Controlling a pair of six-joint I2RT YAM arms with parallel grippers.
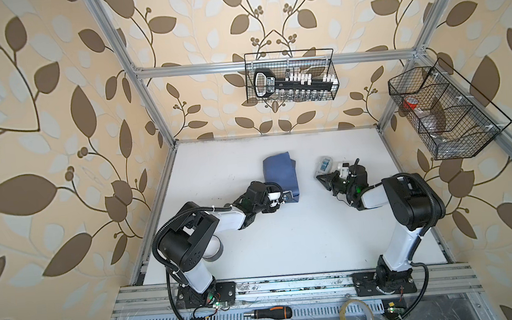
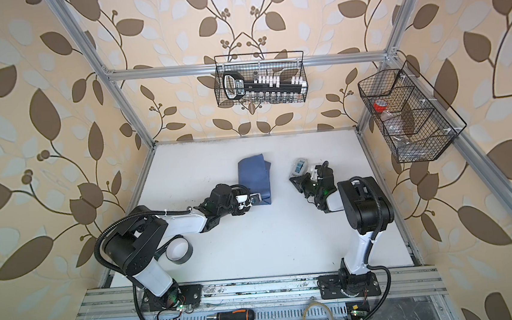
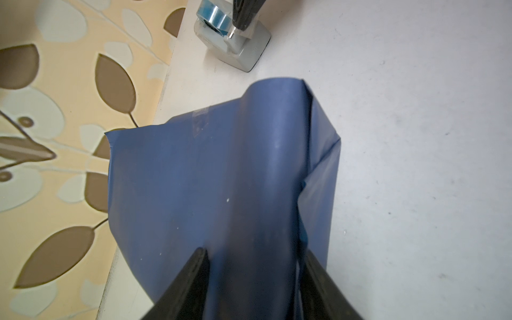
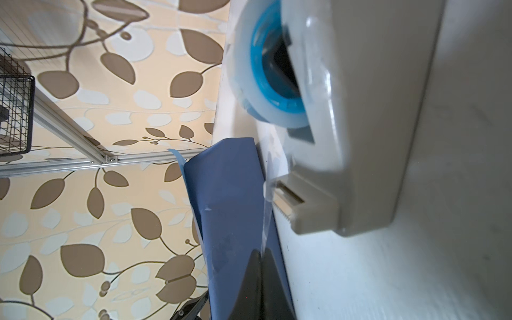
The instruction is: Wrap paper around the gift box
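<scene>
The paper [image 1: 279, 173] [image 2: 253, 176], dusky blue side out, stands as a folded bundle on the white table; the gift box is hidden inside it. My left gripper [image 1: 288, 196] [image 2: 255, 198] clasps the bundle's near end. In the left wrist view its jaws [image 3: 256, 259] press on either side of a raised ridge of paper [image 3: 207, 180]. My right gripper [image 1: 321, 178] [image 2: 294, 181] is shut beside the grey tape dispenser [image 1: 324, 164] [image 4: 346, 138]. A clear tape strip [image 4: 267, 216] runs from the dispenser's cutter into its closed fingertips [image 4: 260, 253], with the paper [image 4: 230, 207] behind.
A grey tape roll [image 2: 177, 249] lies by the left arm's base. Two wire baskets [image 1: 292, 76] [image 1: 444, 111] hang on the frame, one at the back and one at the right. A screwdriver [image 1: 268, 313], a ratchet and a clear tape ring [image 1: 356, 314] lie on the front ledge.
</scene>
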